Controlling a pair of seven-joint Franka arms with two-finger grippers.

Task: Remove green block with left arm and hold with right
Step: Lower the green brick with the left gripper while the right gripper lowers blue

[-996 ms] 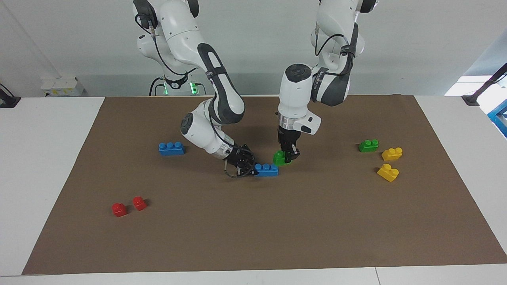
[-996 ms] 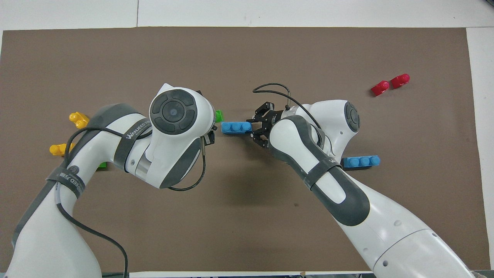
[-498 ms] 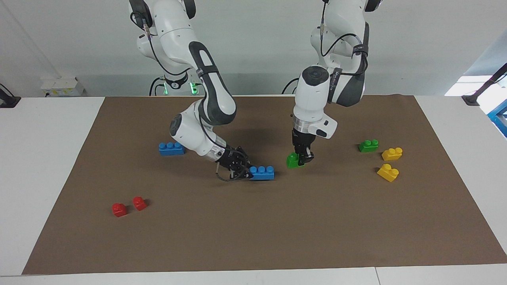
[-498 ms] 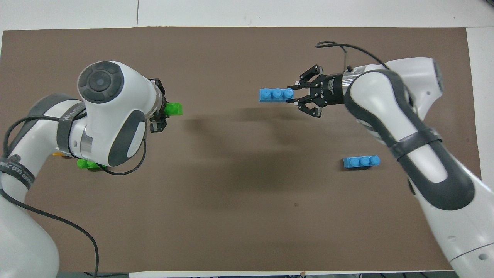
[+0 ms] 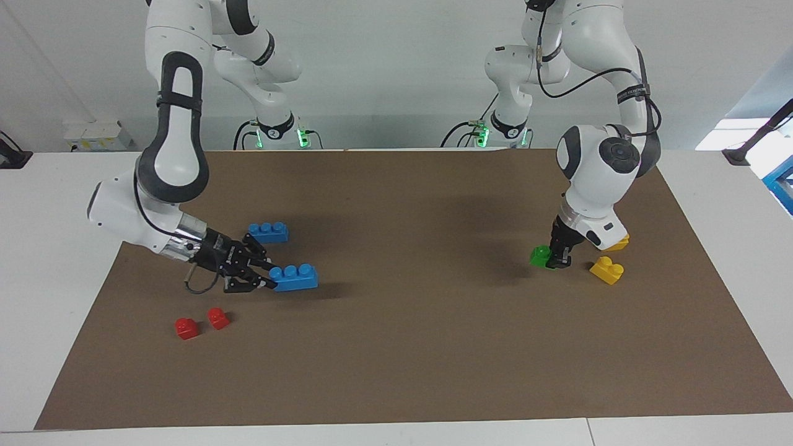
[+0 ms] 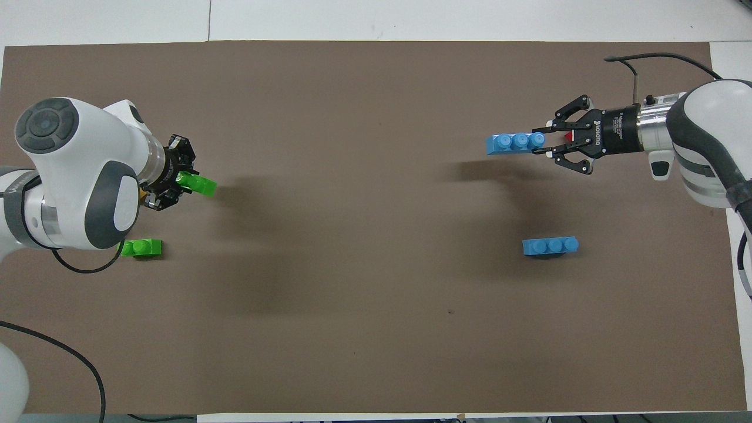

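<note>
Now the left gripper (image 5: 556, 259), clamped on the green block (image 5: 541, 256), has swung well apart from the right gripper (image 5: 263, 277) gripping the blue brick (image 5: 296, 277), so the separation looks done.

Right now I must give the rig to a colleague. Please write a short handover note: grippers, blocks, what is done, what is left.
Left gripper: shut on the green block, over the left arm's end of the mat, beside the yellow bricks.
Right gripper: shut on one end of a blue brick, over the right arm's end, above the red bricks.
Also on the mat: a second green brick and a second blue brick.
Done: green block and blue brick are apart, one in each gripper.
Left: both are not yet put down.
</note>
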